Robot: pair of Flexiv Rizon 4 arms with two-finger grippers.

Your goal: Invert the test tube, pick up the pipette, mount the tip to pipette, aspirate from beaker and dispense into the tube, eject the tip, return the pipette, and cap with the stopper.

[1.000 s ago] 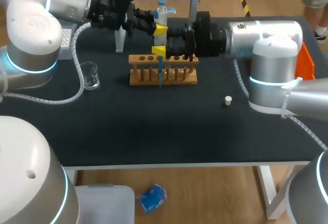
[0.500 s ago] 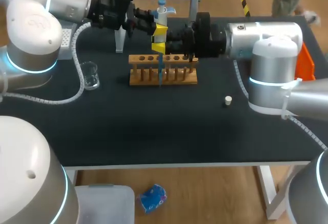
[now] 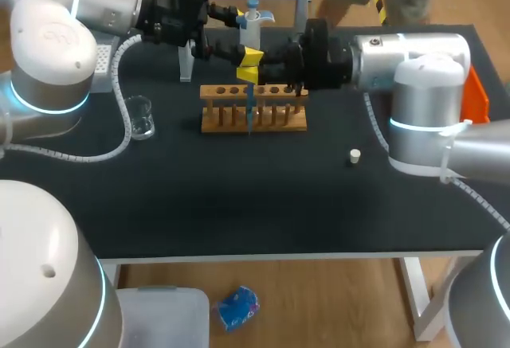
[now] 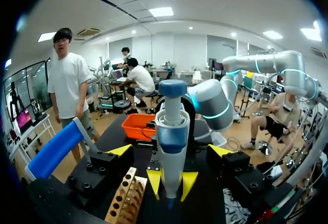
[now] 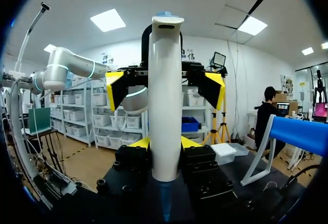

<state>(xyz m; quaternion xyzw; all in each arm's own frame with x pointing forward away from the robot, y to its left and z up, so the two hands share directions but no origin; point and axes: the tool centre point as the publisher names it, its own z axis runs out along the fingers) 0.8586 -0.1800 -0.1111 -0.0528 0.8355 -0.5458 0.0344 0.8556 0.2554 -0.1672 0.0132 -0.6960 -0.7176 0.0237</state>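
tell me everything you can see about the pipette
The pipette stands upright: a pale, plastic-looking barrel with a blue plunger knob on top, a blue band below it and a slim blue tip at its lower end. The right gripper is shut on the barrel, fingers on both sides. The left gripper is open around it, not touching. The tip points down at the wooden rack; whether it enters a tube cannot be told.

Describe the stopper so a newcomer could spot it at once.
Start at the wooden rack on the black table. To its right, nearer the front edge, the stopper lies alone. It is small and white, unlike the clear beaker left of the rack.
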